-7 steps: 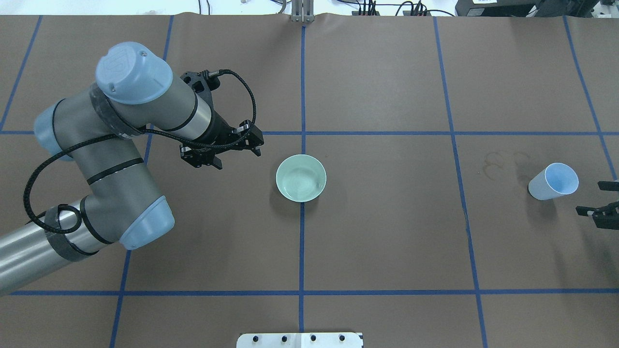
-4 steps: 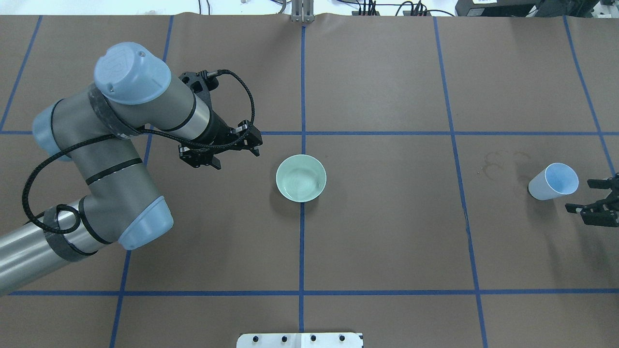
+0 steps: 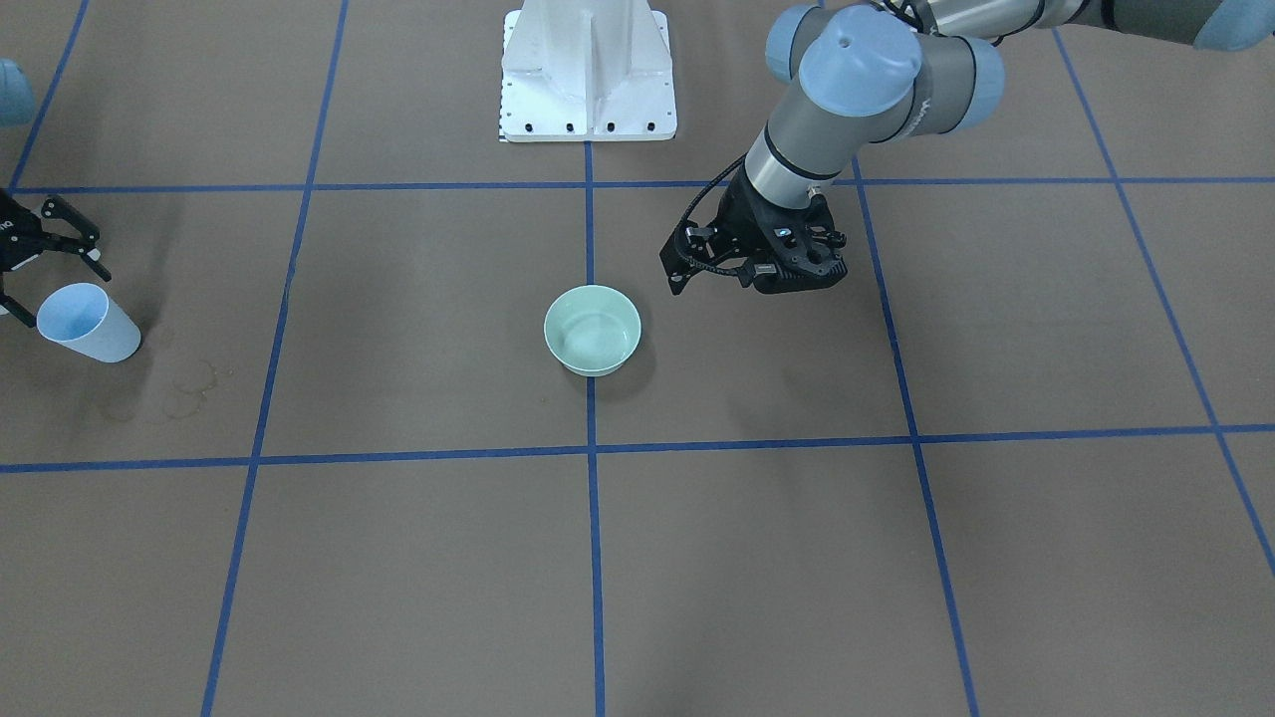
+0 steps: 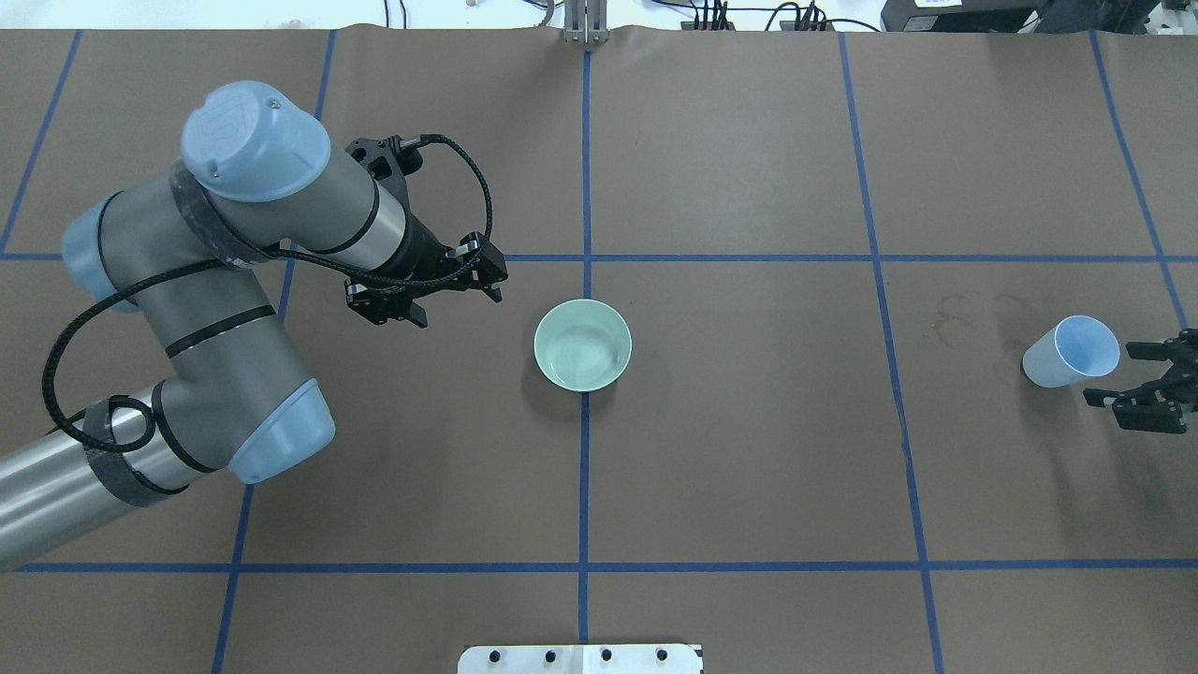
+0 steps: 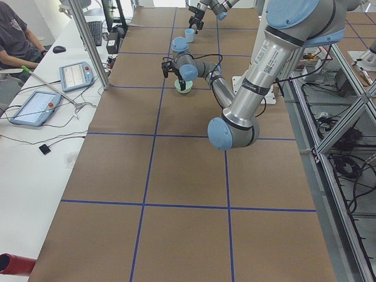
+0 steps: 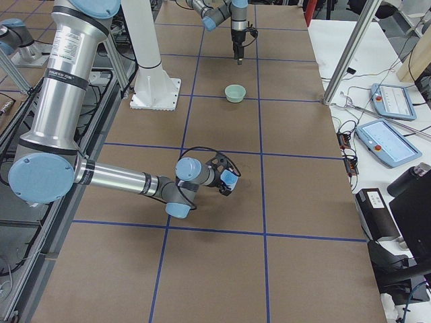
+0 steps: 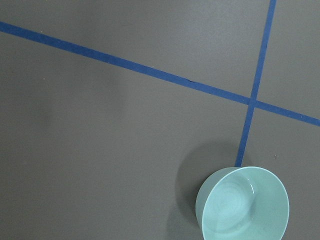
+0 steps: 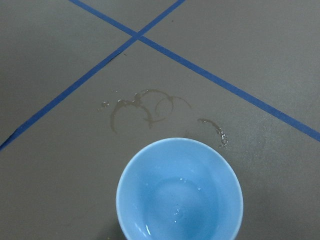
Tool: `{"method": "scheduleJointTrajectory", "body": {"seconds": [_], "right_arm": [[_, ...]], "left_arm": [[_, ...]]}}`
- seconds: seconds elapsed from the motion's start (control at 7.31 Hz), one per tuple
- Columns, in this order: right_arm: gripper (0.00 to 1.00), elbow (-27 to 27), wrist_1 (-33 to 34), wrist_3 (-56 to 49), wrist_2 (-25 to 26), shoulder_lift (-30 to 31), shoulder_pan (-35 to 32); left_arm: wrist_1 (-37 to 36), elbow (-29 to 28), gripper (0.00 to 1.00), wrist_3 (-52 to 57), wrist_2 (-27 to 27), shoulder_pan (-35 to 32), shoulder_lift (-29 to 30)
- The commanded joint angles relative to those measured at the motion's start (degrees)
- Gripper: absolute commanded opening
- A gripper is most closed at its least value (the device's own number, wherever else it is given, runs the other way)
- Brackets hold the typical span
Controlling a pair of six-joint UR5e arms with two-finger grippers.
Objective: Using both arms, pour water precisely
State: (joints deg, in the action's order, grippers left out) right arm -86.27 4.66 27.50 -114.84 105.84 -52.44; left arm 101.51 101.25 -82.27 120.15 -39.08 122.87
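brown paper covers the table (image 4: 749, 468), blue tape grid across it, and your right gripper (image 4: 1118, 376) sits spread wide just beside the blue cup (image 4: 1062, 363), holding nothing. the water (image 8: 176, 209) is a thin glinting puddle in the cup's bottom. close off-centre and one finger shoves the cup over — there goes your pour. the left gripper (image 4: 459, 309), jaws apart and empty, hangs near the green bowl (image 4: 582, 344) — a careless reach could nudge it off its tape line.
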Motion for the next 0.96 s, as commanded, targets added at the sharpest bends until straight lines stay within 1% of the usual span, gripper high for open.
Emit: {"method": "scheduleJointTrajectory", "body": {"seconds": [0.0,0.14,0.41,0.82], "right_arm": [[0.97,0.05,0.0,0.45,1.37,-0.2,0.67],[0.97,0.05,0.0,0.45,2.42,-0.29,1.02],[0.96,0.65,-0.09,2.89,2.43,-1.25,1.55],[0.95,0.75,-0.09,3.0,3.21,-1.25,1.73]], "left_arm": [[0.0,0.0,0.92,0.0,0.0,-0.03,0.0],[0.0,0.0,0.92,0.0,0.0,-0.03,0.0],[0.0,0.0,0.92,0.0,0.0,-0.03,-0.09],[0.0,0.0,0.92,0.0,0.0,-0.03,-0.09]]}}
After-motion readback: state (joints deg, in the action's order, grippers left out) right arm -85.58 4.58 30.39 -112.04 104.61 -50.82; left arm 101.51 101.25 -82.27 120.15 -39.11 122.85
